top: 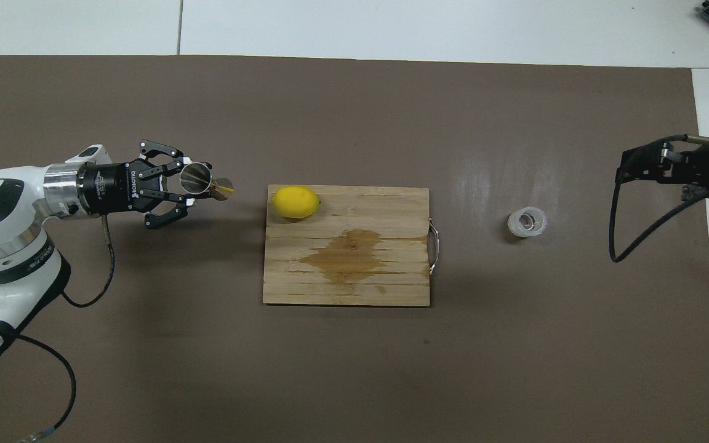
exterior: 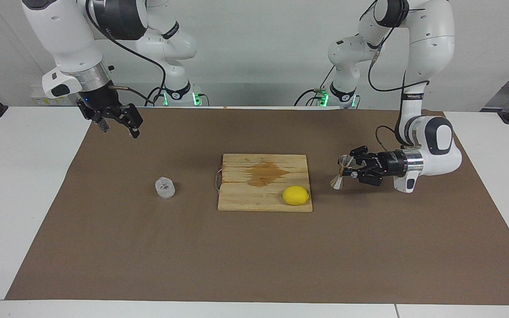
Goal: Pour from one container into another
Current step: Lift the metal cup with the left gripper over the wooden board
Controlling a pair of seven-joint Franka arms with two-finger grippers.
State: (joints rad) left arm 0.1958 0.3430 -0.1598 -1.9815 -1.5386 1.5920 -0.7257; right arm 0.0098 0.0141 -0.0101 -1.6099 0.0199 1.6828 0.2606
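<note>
The clear textured cup (exterior: 165, 187) stands upright on the brown mat toward the right arm's end; it also shows in the overhead view (top: 527, 222). The steel jigger (exterior: 341, 171) is held slightly tilted beside the cutting board, toward the left arm's end, and shows in the overhead view (top: 197, 178) too. My left gripper (exterior: 346, 172) (top: 204, 184) lies level and is shut on the jigger near its waist. My right gripper (exterior: 119, 128) (top: 656, 166) hangs open and empty above the right arm's end of the mat, well apart from the cup, and waits.
A wooden cutting board (exterior: 237, 201) (top: 404, 289) with a wet brown stain lies at the mat's middle. A yellow lemon (exterior: 295, 195) (top: 295, 201) sits on its corner nearest the jigger. White tabletop borders the mat (exterior: 254, 256).
</note>
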